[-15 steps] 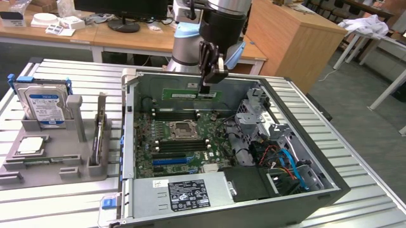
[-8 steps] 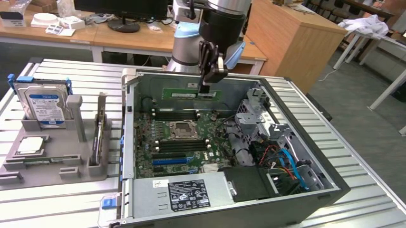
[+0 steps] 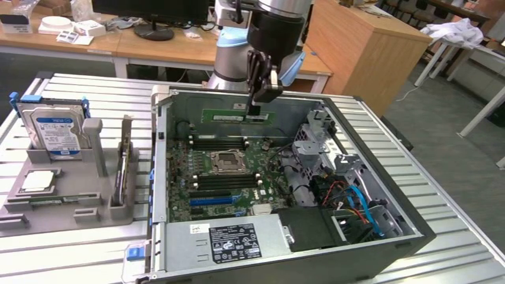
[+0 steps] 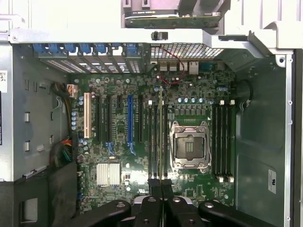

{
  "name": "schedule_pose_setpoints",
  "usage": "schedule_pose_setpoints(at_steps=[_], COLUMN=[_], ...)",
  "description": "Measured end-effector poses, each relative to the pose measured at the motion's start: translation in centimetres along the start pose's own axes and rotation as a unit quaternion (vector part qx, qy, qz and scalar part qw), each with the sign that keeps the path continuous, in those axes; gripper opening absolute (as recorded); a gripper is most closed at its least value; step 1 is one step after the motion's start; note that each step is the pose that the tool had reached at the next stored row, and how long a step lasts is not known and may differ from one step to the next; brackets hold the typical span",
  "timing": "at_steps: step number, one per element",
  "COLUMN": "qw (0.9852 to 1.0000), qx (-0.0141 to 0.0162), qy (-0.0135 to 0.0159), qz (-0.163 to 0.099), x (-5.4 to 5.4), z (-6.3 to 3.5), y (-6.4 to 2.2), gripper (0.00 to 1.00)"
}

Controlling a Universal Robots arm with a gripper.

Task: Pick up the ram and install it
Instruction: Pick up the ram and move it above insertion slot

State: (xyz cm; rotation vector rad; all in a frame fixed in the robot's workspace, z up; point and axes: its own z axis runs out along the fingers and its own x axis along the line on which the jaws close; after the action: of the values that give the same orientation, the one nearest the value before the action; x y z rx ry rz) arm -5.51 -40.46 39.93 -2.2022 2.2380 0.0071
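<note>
Jaws: nearly closed, pinching the ram [image 4: 161,137] between its middle and one end.
Ram: held edge-on over the memory slots [image 4: 152,142], beside the processor socket [image 4: 190,145].
Case [image 3: 410,231]: lies open on the slatted desk [image 3: 79,260].

**Inspector A:** Item one. The narrow green circuit-board ram [image 4: 161,137] stands edge-on in the wrist view, so its chips cannot be made out.

**Inspector B:** Noted. And the black two-fingered gripper [image 4: 161,182]?

**Inspector A:** Its body runs out of the wrist frame. The dark robot arm [image 3: 276,23] is cut off at the exterior view's upper edge, and the dark grey metal computer case [image 3: 410,236] at its lower edge.

**Inspector B:** Labels?

**Inspector A:** The print on the black sticker [image 3: 234,242] and on the blue-labelled silver hard drive [image 3: 54,127] is too small to read.
</note>
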Motion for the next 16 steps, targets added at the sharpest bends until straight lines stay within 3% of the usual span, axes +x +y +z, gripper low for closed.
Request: schedule_pose_setpoints(at_steps=[16], qw=[1.0000], qx=[0.0000], qy=[0.0000], qz=[0.000], x=[-0.18], z=[0.27], y=[0.00], gripper=[0.12])
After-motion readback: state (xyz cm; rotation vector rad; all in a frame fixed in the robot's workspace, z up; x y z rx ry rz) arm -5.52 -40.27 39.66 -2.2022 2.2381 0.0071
